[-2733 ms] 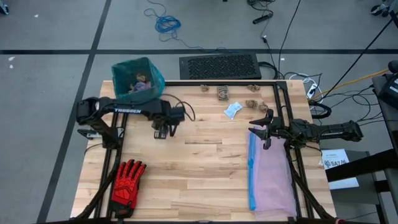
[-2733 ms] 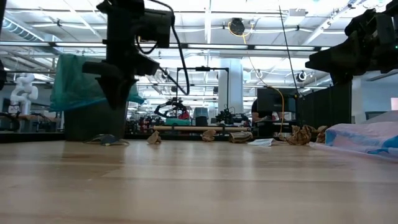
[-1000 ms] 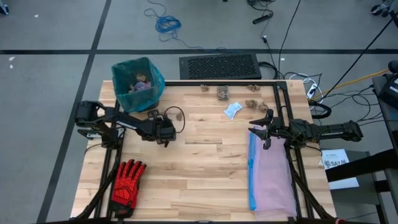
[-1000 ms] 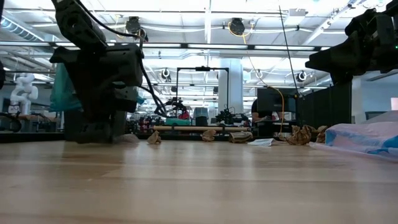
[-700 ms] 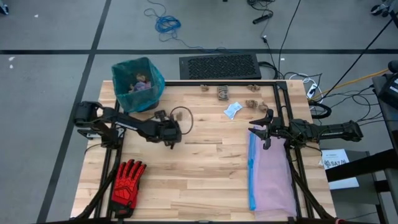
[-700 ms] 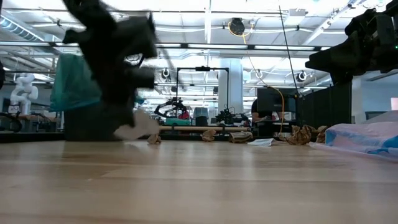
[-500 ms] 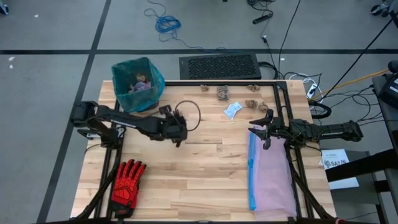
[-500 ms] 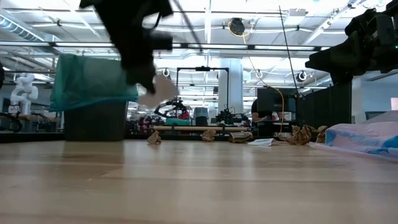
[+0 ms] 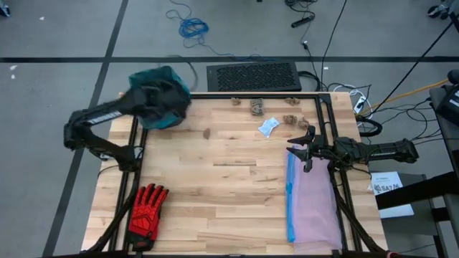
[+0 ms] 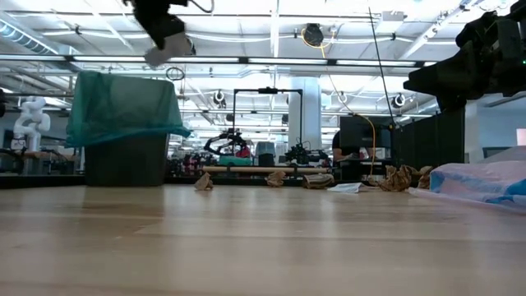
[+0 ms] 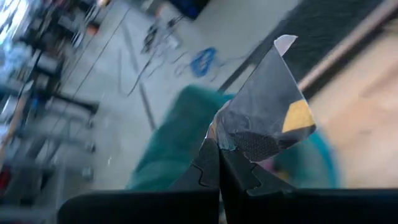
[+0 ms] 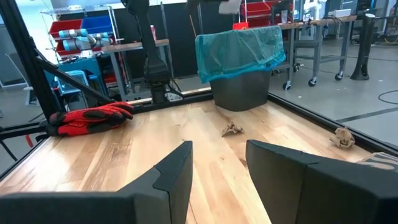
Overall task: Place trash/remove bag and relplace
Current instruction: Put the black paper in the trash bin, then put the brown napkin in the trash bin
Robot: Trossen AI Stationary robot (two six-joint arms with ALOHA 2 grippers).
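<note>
My left gripper is high over the bin and is shut on a dark scrap with a yellow patch. In the high view the blurred left arm covers much of that bin. The teal bag lines the grey bin, draped over its rim at the table's far left corner. Tan paper lumps and a pale blue scrap lie along the far edge. One small lump lies nearer the bin. My right gripper waits open at the right. My left gripper pinches the dark scrap by its lower edge between its two fingertips. Most of the scrap sticks out past the fingertips. The fingers slant downward toward the bin. The scrap hangs just below them, clear of the table and above the bag's rim.
A pale lilac bag with a blue edge lies flat along the right side, below my right gripper. A red-and-black glove lies near the front left. The table's middle is bare wood. A black mat lies on the floor beyond the far edge.
My left gripper has risen steeply from the table beside the bin, carrying the dark scrap off the wood. It has swung toward the far left corner, turning as it went, and is now above the bin.
</note>
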